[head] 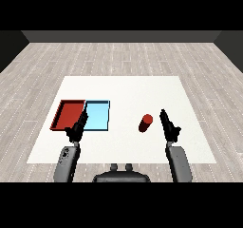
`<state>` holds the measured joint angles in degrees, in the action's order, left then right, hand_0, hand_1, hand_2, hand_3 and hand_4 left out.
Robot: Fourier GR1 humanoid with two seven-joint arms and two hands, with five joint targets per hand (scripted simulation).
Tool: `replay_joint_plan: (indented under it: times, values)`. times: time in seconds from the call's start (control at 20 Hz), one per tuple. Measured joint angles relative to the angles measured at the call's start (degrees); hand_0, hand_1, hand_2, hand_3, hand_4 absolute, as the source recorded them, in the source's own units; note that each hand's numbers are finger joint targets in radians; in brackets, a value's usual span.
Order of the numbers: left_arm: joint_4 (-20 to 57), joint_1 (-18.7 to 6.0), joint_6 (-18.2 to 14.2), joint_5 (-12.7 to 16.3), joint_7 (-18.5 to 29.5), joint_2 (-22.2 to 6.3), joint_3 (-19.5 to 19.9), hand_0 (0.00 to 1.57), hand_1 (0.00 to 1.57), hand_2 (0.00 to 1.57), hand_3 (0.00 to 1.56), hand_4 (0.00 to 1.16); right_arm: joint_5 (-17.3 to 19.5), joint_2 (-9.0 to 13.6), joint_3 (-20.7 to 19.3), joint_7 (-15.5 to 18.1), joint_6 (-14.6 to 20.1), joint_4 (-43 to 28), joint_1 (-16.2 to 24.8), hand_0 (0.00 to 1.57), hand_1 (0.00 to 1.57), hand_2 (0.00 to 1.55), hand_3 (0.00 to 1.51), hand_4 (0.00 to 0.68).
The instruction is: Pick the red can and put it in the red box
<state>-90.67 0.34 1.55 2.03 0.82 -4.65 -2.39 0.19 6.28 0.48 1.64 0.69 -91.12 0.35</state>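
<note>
Reaching well means bringing the right hand [169, 126] leftward so its straight, relaxed fingers open around the can [145, 123] from the side before curling. That can stands on the table [128, 87], just left of those fingers and apart from them, well right of the red tray [60, 114]. The left hand [77, 127], fingers also straight, holds nothing.

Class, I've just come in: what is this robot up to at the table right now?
Nothing is held yet. The red can stands on the white table, just left of the right hand, whose fingers are straight and apart from it. The left hand hovers, also open, at the near edges of the red tray and light blue tray, which lie side by side.
</note>
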Motion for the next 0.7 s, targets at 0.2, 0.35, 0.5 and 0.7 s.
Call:
replay_joint_plan:
  times: [0.2,0.35,0.5,0.7]
  values:
    - [0.23,0.06,-0.7,-1.02,-0.08,-0.11,1.13,0.0,0.0,0.0,0.0,0.0,-1.35,1.41,-2.3,0.31,-2.42,0.24,1.15,0.0,0.0,0.0,0.0,0.0]
    - [-0.31,-0.31,-1.7,-1.39,2.73,-0.07,2.46,0.0,0.0,0.0,0.0,0.0,-3.68,2.46,-4.24,2.7,-4.95,0.61,1.57,0.0,0.0,0.0,0.0,0.0]
    - [-3.2,-0.2,-1.72,-0.26,8.94,0.57,3.66,0.0,0.0,0.0,0.0,0.0,-8.13,2.84,-6.12,7.32,-8.82,-0.2,1.53,0.0,0.0,0.0,0.0,0.0]
    - [-2.85,0.96,-2.4,-0.99,15.84,2.09,3.58,0.0,0.0,0.0,0.0,0.0,-11.08,3.02,-7.22,11.19,-12.52,-1.34,3.4,0.0,0.0,0.0,0.0,0.0]
